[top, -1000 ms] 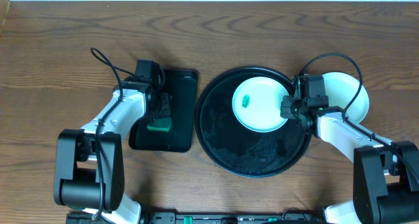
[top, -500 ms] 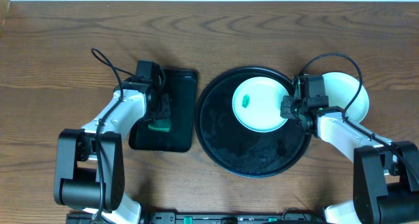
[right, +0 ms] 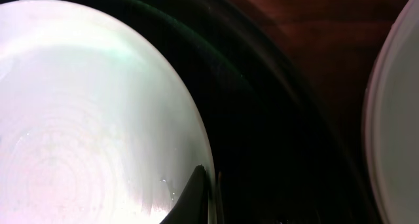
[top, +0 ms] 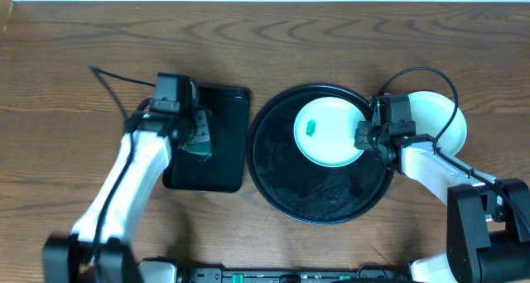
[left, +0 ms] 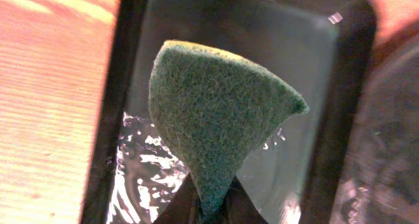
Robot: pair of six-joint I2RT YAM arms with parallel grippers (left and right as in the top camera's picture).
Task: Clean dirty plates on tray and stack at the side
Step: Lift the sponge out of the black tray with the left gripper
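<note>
A pale mint plate (top: 330, 131) with a small green smear (top: 311, 126) lies on the round black tray (top: 315, 192). My right gripper (top: 365, 139) is shut on this plate's right rim. The right wrist view shows the plate (right: 85, 119) with a dark finger (right: 196, 194) lying over its edge and the tray (right: 262, 119) beside it. A white plate (top: 443, 117) rests on the table right of the tray, partly under my right arm. Over the rectangular tray, my left gripper (top: 199, 138) is shut on a green sponge (left: 216, 119), which hangs clear of the tray's bottom.
The smaller rectangular black tray (top: 224, 171) sits left of the round one and holds shallow water (left: 141, 171). Bare wooden table (top: 265, 43) surrounds both trays. The white plate's rim (right: 393, 119) is close to my right gripper's right side.
My left gripper has shut on the green sponge and lifted it off the rectangular tray, the arm rising towards the camera. The right arm and the mint plate have not moved.
</note>
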